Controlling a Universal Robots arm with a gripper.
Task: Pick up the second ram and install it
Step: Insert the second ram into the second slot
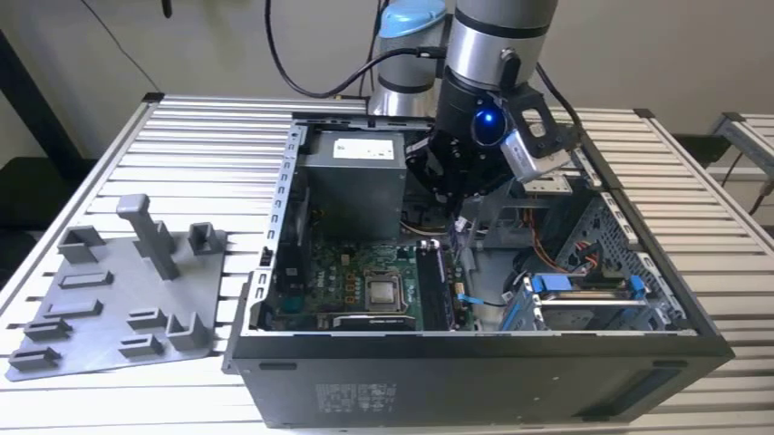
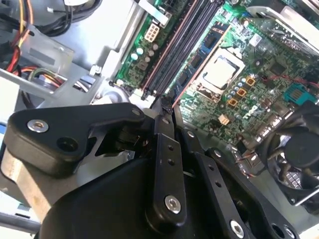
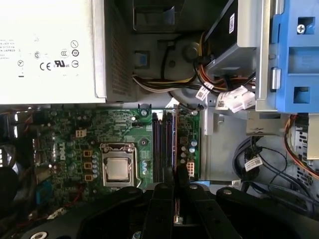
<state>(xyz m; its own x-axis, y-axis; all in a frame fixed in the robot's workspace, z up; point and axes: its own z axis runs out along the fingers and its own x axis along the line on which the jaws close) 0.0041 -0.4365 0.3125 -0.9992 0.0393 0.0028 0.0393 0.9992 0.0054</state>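
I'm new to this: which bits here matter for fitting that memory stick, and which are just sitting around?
In the job: black gripper, shut on the thin dark memory stick seen edge-on; black memory slots on the green motherboard.
Just lying about: grey plastic fixture plate with pegs; square silver processor chip; silver power supply box.

Pale plain wall (image 1: pixel 677 45) behind — slatted metal table (image 1: pixel 194 154), evenly lit.

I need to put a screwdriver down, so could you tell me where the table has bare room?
The slatted table is bare between the grey fixture plate and the computer case, and behind the plate. Inside the case it is crowded: the end effector hangs over the motherboard.
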